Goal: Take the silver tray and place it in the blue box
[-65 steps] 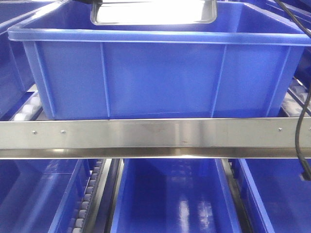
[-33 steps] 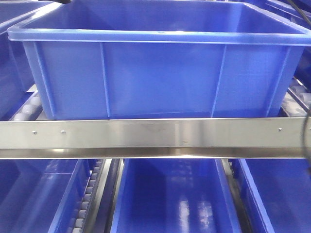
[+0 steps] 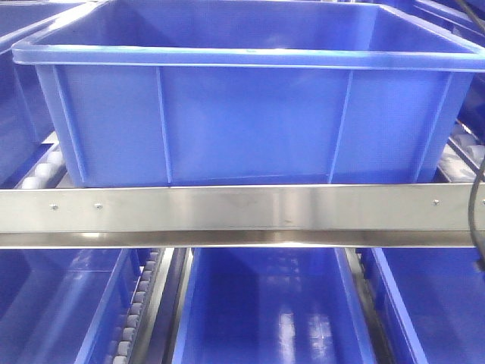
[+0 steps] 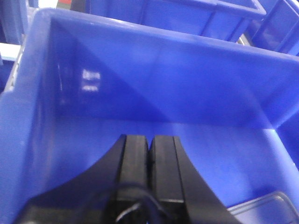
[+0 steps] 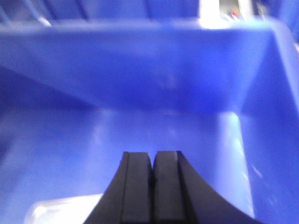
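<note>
Blue box: the blue box (image 3: 242, 121) is a deep rectangular plastic crate with a thick rolled rim and raised vertical ribs down its near wall. It sits on the upper shelf, just behind the steel rail. From the front its floor cannot be seen.
Box interior: in the wrist views its walls (image 4: 154, 84) are smooth and glossy, with soft reflections of light, and the floor is flat.
Silver tray: the silver tray (image 4: 268, 205) lies on the floor of the box. The left wrist view shows one rounded corner with a raised metal rim at the lower right. In the right wrist view it (image 5: 60, 210) is a pale, blurred rounded corner at the lower left.
Left gripper: the left gripper (image 4: 149, 149) has its two black fingers pressed together with nothing between them. It hangs above the box floor, apart from the tray.
Right gripper: the right gripper (image 5: 152, 168) also has its flat black fingers closed against each other, holding nothing, over the box floor beside the tray corner.
Steel rail: a brushed steel rail (image 3: 242, 212) with small screws runs across the front of the shelf.
Rollers: pale rollers (image 3: 38, 174) show at the left end of the shelf, beside the box.
Lower crates: more blue crates (image 3: 265, 311) stand open below the rail, glossy inside.
Cable: a black cable (image 3: 476, 212) hangs at the right edge.
</note>
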You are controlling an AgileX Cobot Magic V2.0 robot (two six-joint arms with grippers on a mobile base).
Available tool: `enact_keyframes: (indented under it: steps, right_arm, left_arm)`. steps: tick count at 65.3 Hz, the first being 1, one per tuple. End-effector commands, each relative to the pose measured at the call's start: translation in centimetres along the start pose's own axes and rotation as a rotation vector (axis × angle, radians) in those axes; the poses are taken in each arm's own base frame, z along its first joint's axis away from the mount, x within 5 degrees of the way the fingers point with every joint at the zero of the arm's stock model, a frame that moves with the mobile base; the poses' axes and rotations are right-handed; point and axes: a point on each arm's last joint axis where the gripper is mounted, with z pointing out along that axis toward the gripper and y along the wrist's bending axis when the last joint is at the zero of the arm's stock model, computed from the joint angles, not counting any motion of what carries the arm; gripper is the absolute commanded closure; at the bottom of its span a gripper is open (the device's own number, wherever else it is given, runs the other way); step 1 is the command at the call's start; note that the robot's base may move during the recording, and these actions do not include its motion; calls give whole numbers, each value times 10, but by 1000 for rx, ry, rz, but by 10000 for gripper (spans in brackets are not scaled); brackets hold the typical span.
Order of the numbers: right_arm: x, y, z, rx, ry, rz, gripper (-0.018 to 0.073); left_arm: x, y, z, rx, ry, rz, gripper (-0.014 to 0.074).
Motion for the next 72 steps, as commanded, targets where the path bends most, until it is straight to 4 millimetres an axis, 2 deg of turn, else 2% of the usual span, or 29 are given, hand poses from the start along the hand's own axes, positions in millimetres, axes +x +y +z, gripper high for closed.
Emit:
enact_keyframes:
  steps: [1, 5, 18, 27, 30, 43, 59, 72]
  right_arm:
    - [-43, 11, -33, -93, -172, -22, 508]
    - [-43, 10, -41, -91, -179, -46, 508]
    - [-25, 9, -76, -153, -197, -211, 508]
    - [-2, 11, -106, -263, -212, -267, 508]
    - [7, 11, -120, -294, -218, -269, 508]
    - [33, 1, -174, -316, -244, -290, 508]
    - [64, -14, -239, -303, -325, -293, 509]
    - [93, -26, -276, -292, -390, -293, 510]
  left_arm:
    - [-49, -14, -35, 80, -172, 8, 700]
    - [-54, -12, -47, 77, -189, 13, 700]
    - [-38, -7, -90, 156, -231, 53, 700]
    - [-9, -1, -126, 221, -242, 46, 700]
    - [6, 4, -139, 222, -224, 41, 700]
    - [49, 14, -200, 221, -227, 35, 700]
    - [87, 16, -275, 247, -334, 55, 700]
    - [110, 17, -313, 273, -443, 76, 700]
